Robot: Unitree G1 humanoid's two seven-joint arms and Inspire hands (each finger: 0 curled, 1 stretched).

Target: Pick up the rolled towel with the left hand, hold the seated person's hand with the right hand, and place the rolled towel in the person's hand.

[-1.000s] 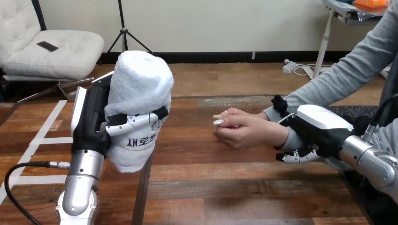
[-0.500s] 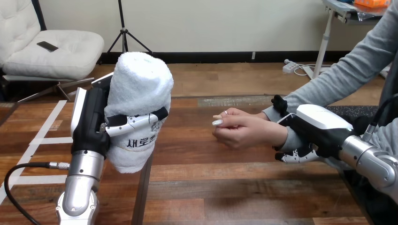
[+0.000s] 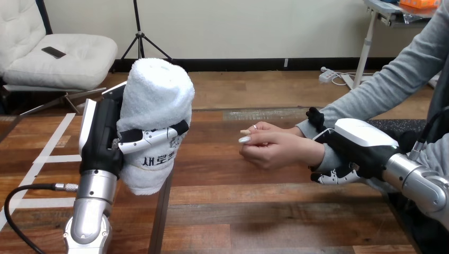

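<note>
White terry, the rolled towel [image 3: 156,100] stood upright in the robot's left hand [image 3: 103,140], whose fingers curled round its lower half, lifting it clear of the wooden desk [image 3: 254,211] at the left. Well apart at the right, the right hand [image 3: 357,140] wrapped the person's wrist [image 3: 322,154], thumb on the near side and fingers beyond, apparently to steady it for the handover. The person's hand [image 3: 272,148] sat low over the desk, loosely folded, so it likely needed to open before taking the towel.
</note>
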